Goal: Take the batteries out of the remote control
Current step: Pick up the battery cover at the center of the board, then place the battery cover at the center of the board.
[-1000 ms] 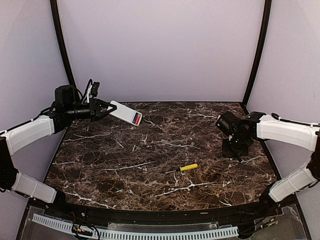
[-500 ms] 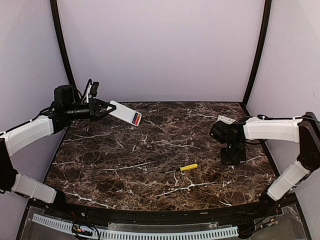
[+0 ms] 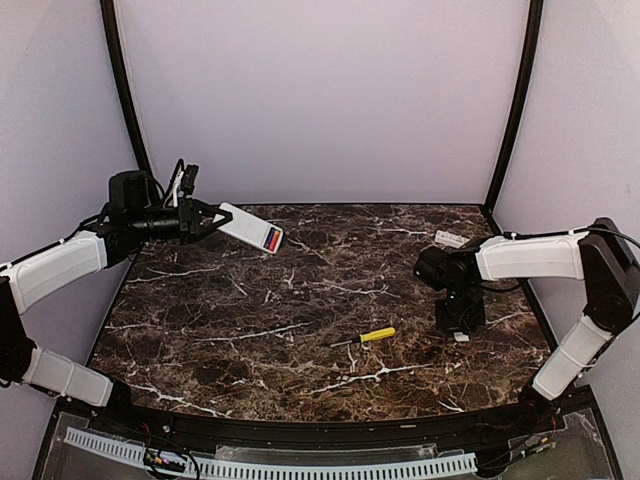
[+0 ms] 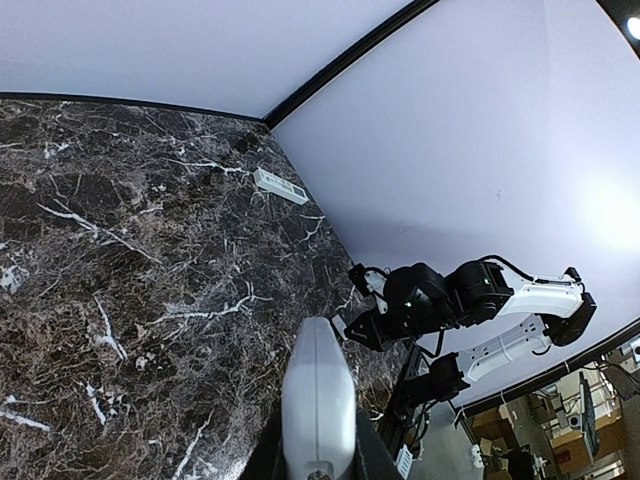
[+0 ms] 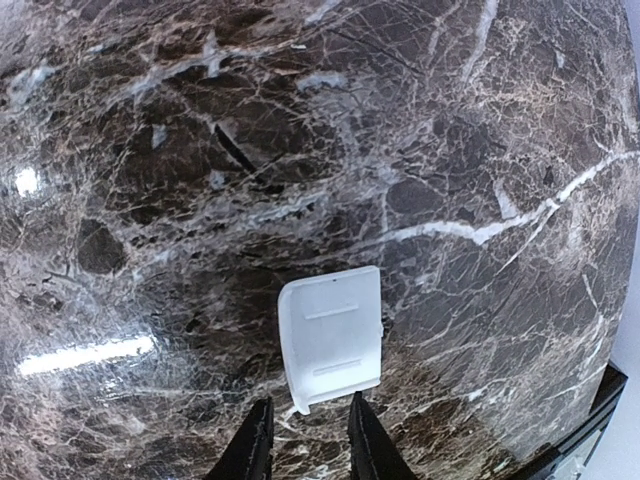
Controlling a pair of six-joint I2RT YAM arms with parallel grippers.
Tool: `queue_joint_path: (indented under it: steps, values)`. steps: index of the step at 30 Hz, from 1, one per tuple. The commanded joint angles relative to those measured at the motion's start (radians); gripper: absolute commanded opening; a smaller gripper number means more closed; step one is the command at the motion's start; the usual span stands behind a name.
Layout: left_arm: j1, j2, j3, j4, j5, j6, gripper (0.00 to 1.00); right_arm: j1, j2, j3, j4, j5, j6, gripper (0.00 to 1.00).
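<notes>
White plastic, entry 1: battery cover (image 5: pixel 330 338), lying flat on the marble tabletop (image 5: pixel 480 150) directly under the right gripper (image 5: pixel 308 402), its near corner between the two fingers (image 5: pixel 258 440). The fingers stand narrowly apart, the gap less than the cover's width, so they have no hold on it (touching or just clear: cannot tell).

Entry 2: remote control (image 3: pixel 248 224), white, clamped at one end by the left gripper (image 3: pixel 208 219) and projecting straight ahead of it, clear of the tabletop.

Entry 3: batteries (image 3: pixel 272 238), red and blue, seated in the open bay at the remote's end farthest from the left gripper. Count not readable.

Entry 4: screwdriver (image 3: pixel 377 334), yellow handle, on the tabletop beside the right gripper on the left arm's side, apart from it.

Entry 5: second flat white piece (image 3: pixel 450 239), on the tabletop beyond the right gripper, well apart.

Step in hand, by judgement: the cover is off and laid aside; the batteries are not yet out. The next move calls for the right gripper to lift away from the cover, cross to the remote's far end and line up finely on one slender cell, while the left gripper holds the remote steady.
</notes>
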Motion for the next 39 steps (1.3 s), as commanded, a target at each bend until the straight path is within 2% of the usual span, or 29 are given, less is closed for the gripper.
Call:
queue_joint_path:
  steps: [1,9,13,17,21,27,31,39]
  values:
    - [0.004,-0.037,0.028,0.004,0.008,0.016,0.0,-0.007,0.008,-0.008,0.026,-0.008,0.006,0.27]
    - [0.004,-0.033,0.029,0.002,0.007,0.019,0.0,-0.007,-0.054,0.001,0.055,-0.04,-0.035,0.31]
    - [0.002,-0.023,0.034,-0.003,0.016,0.021,0.0,-0.007,-0.18,-0.036,0.216,-0.185,-0.12,0.33]
    - [-0.026,-0.008,0.054,-0.031,0.037,0.064,0.01,-0.007,-0.321,-0.092,0.398,-0.328,-0.177,0.43]
    - [-0.084,0.025,0.099,-0.133,0.041,0.14,0.01,-0.007,-0.4,-0.133,0.522,-0.436,-0.242,0.49]
    - [-0.169,0.092,0.158,-0.274,0.024,0.235,0.02,-0.007,-0.407,-0.15,0.6,-0.526,-0.315,0.54]
    - [-0.233,0.154,0.197,-0.402,-0.039,0.301,0.05,-0.006,-0.403,-0.158,0.642,-0.558,-0.328,0.55]
    - [-0.341,0.334,0.235,-0.456,0.015,0.342,0.12,-0.005,-0.392,-0.201,0.675,-0.578,-0.339,0.55]
